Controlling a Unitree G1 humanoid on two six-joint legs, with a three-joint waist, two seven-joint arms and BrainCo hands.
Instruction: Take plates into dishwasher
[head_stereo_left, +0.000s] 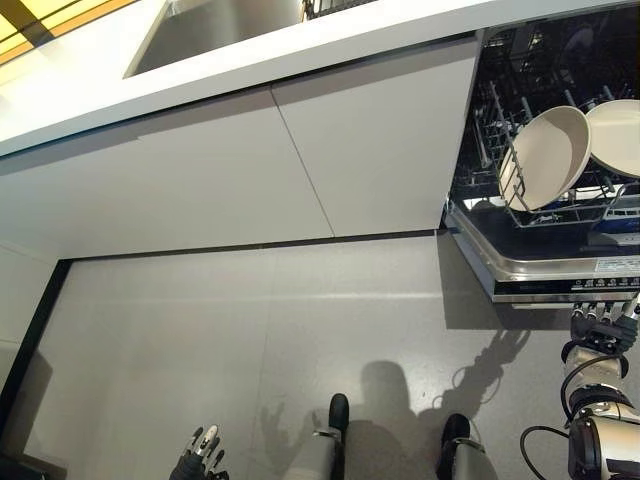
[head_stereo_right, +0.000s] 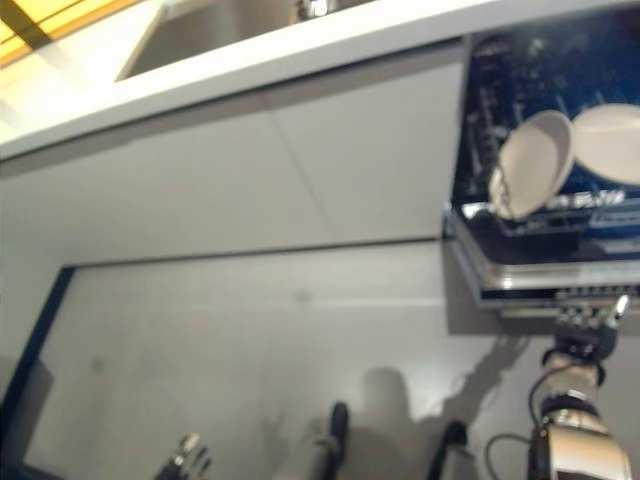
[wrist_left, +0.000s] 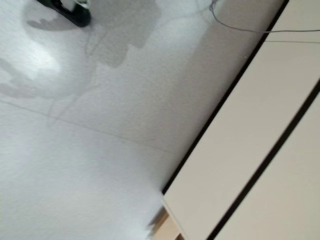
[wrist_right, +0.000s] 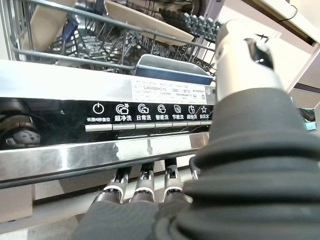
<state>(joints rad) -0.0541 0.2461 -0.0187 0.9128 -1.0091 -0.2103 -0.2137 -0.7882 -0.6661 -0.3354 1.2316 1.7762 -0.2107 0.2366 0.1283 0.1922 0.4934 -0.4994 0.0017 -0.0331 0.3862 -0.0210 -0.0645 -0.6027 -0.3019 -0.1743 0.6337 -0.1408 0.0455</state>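
Two plates (head_stereo_left: 548, 155) already stand on edge in the rack (head_stereo_left: 560, 205) of the open dishwasher (head_stereo_left: 545, 265), so the loading looks done or nearly so; no other plate shows. The right hand (head_stereo_left: 603, 325) sits just under the dishwasher's door edge, holding nothing, fingers straight against its underside, perhaps to lift the door shut. The left hand (head_stereo_left: 203, 452) hangs well away from the dishwasher, fingers relaxed and empty.

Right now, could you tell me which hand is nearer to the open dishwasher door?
Right. The right hand is at the dishwasher door's front edge; the left hand hangs far off over the floor.
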